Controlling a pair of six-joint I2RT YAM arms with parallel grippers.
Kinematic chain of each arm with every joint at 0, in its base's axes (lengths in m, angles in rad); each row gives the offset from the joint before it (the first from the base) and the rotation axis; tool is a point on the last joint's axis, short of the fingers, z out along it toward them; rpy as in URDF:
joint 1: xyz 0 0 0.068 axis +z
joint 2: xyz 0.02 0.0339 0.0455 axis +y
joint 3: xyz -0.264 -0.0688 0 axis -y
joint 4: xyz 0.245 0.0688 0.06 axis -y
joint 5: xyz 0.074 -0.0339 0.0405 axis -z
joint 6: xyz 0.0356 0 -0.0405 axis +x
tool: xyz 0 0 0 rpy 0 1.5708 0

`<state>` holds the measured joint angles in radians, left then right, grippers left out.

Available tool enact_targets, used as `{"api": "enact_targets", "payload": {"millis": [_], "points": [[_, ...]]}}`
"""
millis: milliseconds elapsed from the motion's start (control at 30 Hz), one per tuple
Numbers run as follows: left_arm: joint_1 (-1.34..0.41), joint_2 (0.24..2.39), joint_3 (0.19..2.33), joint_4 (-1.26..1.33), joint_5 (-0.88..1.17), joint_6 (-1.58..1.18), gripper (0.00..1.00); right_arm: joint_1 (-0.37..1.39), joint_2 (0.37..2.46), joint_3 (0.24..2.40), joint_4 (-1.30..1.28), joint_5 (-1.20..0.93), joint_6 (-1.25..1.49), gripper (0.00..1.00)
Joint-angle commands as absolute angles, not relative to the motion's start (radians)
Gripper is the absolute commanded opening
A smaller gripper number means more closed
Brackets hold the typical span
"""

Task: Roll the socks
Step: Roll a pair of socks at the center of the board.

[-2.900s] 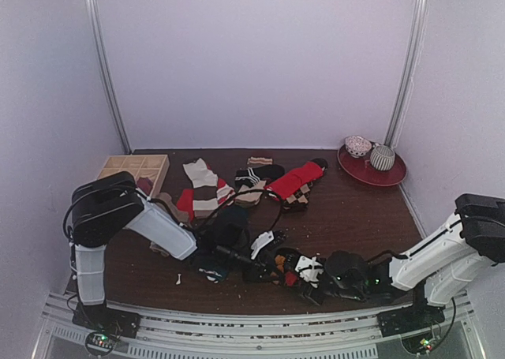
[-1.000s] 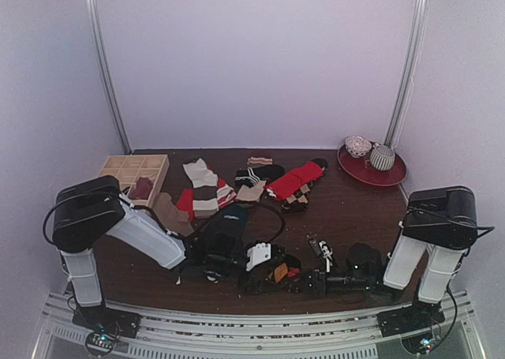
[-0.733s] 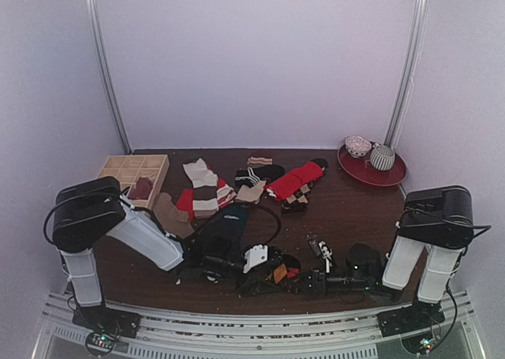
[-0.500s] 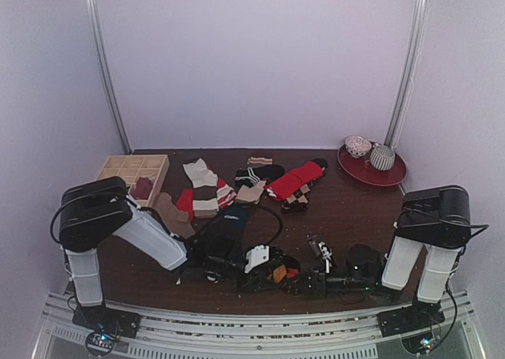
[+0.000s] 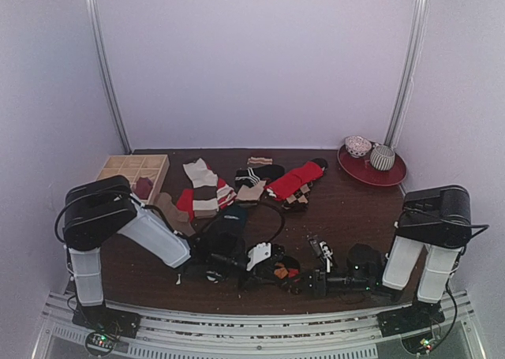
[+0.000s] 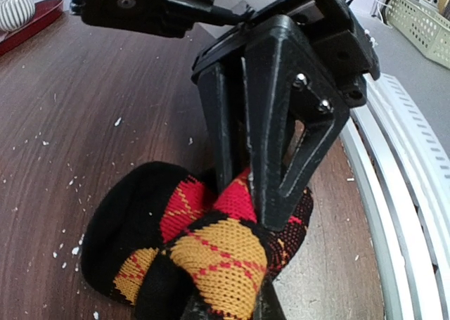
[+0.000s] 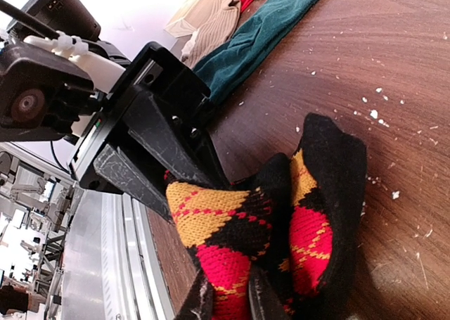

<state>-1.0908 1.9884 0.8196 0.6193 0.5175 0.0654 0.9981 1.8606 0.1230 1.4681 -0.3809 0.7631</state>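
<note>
The black sock bundle with orange and red argyle diamonds (image 5: 281,271) lies near the table's front edge, partly bunched up. My left gripper (image 5: 264,264) is shut on its orange end (image 6: 211,253), with its fingers mostly hidden under the fabric (image 6: 228,302). My right gripper (image 5: 306,281) is shut on the opposite side (image 7: 228,295), pinching the red and orange fold (image 7: 239,242). The two grippers face each other tip to tip. The dark teal sock (image 5: 230,222) lies flat behind the left gripper and also shows in the right wrist view (image 7: 260,39).
Several more socks (image 5: 252,181) lie in a loose row at the back middle. A wooden compartment box (image 5: 134,168) stands at back left. A red plate (image 5: 392,174) with a patterned bowl and a striped cup sits at back right. A metal rail (image 5: 237,315) runs along the front edge.
The right arm has folded back upright since the earliest frame, with its gripper staying low at the sock. In the last second the left arm shifted slightly right. Both grippers keep hold.
</note>
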Motion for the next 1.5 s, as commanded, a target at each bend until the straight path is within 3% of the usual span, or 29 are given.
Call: {"api": "enact_targets", "payload": {"millis": [0,300,467,867,1100,1233,1300,1400,1467], "points": [[-1.111,2.047,0.845,0.479,0.511,-0.045,0.00,1.006,1.872,0.115,1.038,-0.373,0.741,0.17],[-1.108,2.100,0.853,0.178,0.470,-0.214,0.00,1.009,1.424,0.321,0.437,-0.130,0.361,0.45],[-1.103,2.132,0.839,0.101,0.456,-0.230,0.00,1.047,1.172,0.291,0.421,0.025,0.144,0.55],[-1.097,2.160,0.857,0.051,0.462,-0.227,0.00,1.255,1.257,0.283,0.471,0.140,-0.023,0.67],[-1.097,2.161,0.848,0.054,0.468,-0.225,0.00,1.260,1.303,0.312,0.451,0.152,-0.079,0.67],[-1.097,2.162,0.848,0.054,0.469,-0.222,0.00,1.259,1.363,0.336,0.448,0.153,-0.067,0.62],[-1.097,2.163,0.848,0.052,0.471,-0.217,0.00,1.259,1.394,0.348,0.440,0.160,-0.054,0.53],[-1.097,2.162,0.848,0.054,0.474,-0.214,0.00,1.259,1.423,0.358,0.437,0.166,-0.021,0.31],[-1.097,2.161,0.850,0.055,0.471,-0.212,0.00,1.252,1.432,0.357,0.439,0.163,0.013,0.24]]}}
